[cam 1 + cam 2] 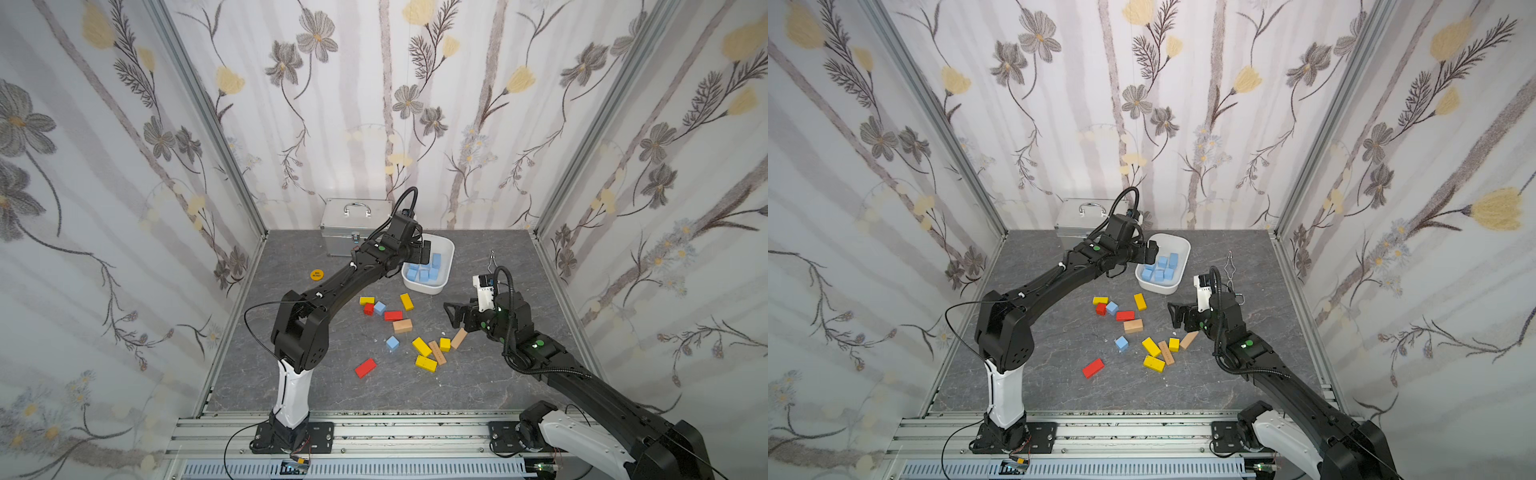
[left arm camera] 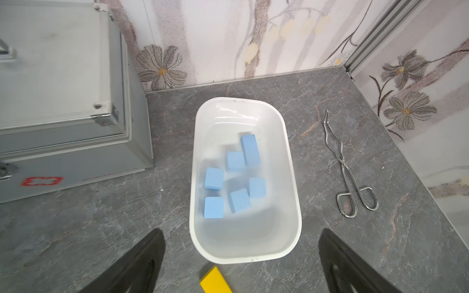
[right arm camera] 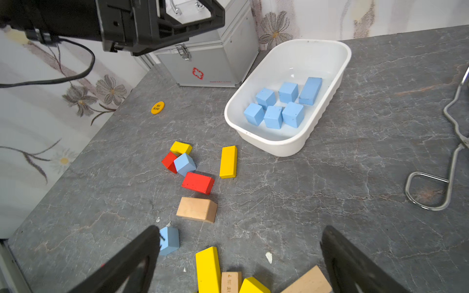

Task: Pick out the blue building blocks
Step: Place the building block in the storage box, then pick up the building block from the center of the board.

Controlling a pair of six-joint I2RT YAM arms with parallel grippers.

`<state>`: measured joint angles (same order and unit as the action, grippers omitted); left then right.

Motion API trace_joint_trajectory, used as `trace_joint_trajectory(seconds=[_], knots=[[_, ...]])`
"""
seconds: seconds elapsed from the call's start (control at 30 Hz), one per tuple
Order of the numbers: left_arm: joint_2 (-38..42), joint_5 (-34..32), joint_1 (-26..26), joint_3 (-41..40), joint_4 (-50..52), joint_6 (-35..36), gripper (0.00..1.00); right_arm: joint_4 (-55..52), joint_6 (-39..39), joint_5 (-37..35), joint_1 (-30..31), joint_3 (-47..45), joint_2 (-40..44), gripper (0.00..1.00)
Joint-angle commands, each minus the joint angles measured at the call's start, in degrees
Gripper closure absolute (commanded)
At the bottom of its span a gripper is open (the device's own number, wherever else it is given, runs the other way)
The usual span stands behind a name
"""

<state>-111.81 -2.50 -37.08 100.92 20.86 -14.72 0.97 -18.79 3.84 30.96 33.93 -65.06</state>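
**Sorted:** six matte light-blue building blocks (image 3: pixel 273 116), mostly cubes plus one longer brick. Lying loose on the floor of the white oval plastic tub (image 2: pixel 253 228), at the back of the grey stone-patterned table (image 1: pixel 299 382).

**Outstanding:** two.
- First loose blue cube (image 3: pixel 184 164): on the table in a tight cluster, touching a small red block (image 3: pixel 169 162), just beside a yellow block (image 3: pixel 180 147) and a red brick (image 3: pixel 198 182).
- Second loose blue cube (image 3: pixel 169 239): on the table, standing free, near the yellow bricks.

**Not for picking:** red, yellow and tan wood pieces, scattered mid-table, none in the tub.

**Left gripper** (image 2: pixel 241 236): poised above the tub's near rim, jaws spread wide, nothing between them.

**Right gripper** (image 3: pixel 241 229): raised over the scattered pieces, jaws spread wide, empty.

**Progress, as judged:** roughly three quarters done; two more pick-and-drop rounds needed. Clustered cube likely the fussier one, with neighbours pressed against it.
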Motion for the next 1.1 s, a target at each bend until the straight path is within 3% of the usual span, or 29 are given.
trace_joint_trajectory(seconds=[0.0,0.5,0.73,1.07], knots=[[3.5,-3.6,0.1,-3.7,0.9,1.3,0.01,-3.1,2.0,-3.0,2.3,2.0,-1.0,0.0],[21.9,-8.1,4.8,-31.4,1.0,-5.1,0.0,-15.5,0.5,-7.7,17.5,13.2,-10.3,0.0],[29.2,-8.4,9.9,-40.6,2.3,-7.8,0.0,-21.0,-1.6,-12.1,24.1,22.6,-23.4,0.03],[35.9,-8.1,17.4,-46.6,7.9,-8.1,0.0,-29.1,-3.7,-12.4,27.9,36.4,-41.9,0.08]])
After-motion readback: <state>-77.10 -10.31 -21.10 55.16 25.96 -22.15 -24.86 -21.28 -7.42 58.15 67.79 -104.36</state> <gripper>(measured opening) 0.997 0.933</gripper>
